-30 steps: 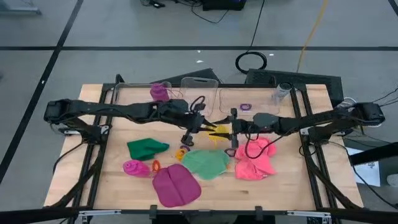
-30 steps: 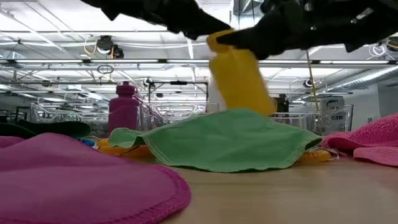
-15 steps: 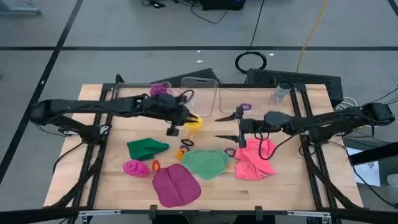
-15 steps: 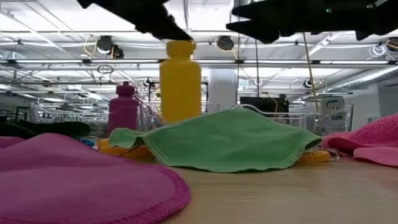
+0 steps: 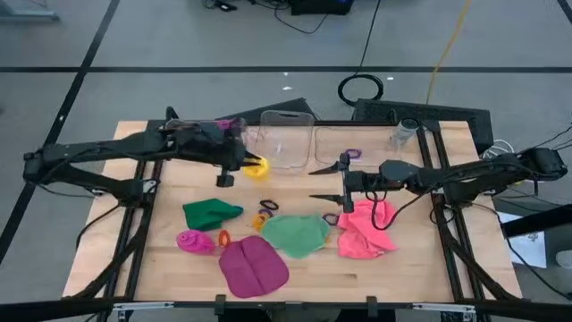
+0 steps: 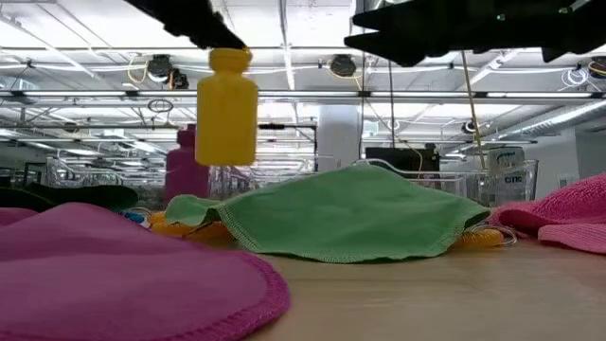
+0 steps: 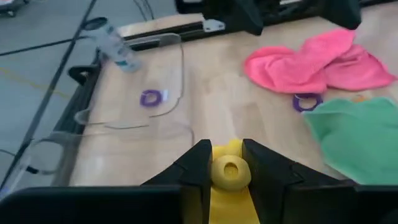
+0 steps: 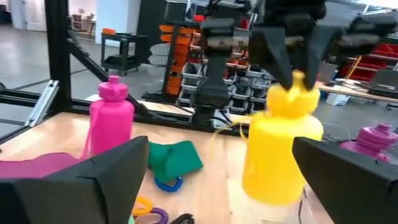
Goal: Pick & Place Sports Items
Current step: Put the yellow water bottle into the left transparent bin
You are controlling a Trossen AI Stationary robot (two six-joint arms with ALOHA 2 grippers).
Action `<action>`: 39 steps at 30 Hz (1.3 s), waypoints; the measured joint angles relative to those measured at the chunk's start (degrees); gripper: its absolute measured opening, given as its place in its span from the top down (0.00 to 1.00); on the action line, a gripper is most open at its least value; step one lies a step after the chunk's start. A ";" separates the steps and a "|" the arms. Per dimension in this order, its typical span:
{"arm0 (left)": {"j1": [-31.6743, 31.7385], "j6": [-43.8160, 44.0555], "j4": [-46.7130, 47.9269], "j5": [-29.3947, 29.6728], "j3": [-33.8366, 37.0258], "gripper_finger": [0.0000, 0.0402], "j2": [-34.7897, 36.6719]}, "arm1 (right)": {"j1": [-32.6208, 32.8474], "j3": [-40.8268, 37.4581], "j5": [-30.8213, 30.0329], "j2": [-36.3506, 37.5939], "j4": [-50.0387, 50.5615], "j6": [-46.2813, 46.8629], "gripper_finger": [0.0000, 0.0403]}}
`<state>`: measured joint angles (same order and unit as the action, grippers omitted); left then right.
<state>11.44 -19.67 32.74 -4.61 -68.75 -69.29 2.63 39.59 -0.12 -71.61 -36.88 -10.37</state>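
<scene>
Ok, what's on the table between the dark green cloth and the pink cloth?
In the high view, the light green cloth and small rings lie between the dark green cloth and pink cloth.

My light wooden tabletop (image 5: 402, 259) sits inside a black metal frame (image 5: 444, 192). Along its far edge I keep a row of clear plastic bins (image 5: 288, 136), standing side by side. Near the far right corner stands a small clear plastic bottle (image 5: 406, 132), just beside the frame rail. Beyond the table, on the grey floor, lies a coiled black cable (image 5: 360, 88), and a thin yellow cable (image 5: 447, 45) runs away past it.
</scene>
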 joint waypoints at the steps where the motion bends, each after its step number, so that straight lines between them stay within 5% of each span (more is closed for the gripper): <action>1: 0.63 0.19 0.83 0.00 -0.03 0.86 0.79 | 0.00 -0.01 -0.02 0.00 0.01 0.02 0.26; 22: 25.04 1.17 16.70 0.01 -0.04 0.86 15.42 | 0.00 -0.09 -0.04 -0.04 -0.10 0.23 0.35; 32: 43.16 -2.76 17.34 -14.12 0.93 0.86 13.42 | 0.00 -0.10 -0.04 -0.07 0.33 0.24 0.35; 39: 52.42 -2.74 13.15 -17.99 6.46 0.86 13.53 | 0.00 -1.20 -0.33 -0.09 0.24 0.26 0.35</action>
<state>63.86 -22.40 45.89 -22.60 -62.29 -55.76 2.63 38.39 -0.46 -71.70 -36.64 -10.11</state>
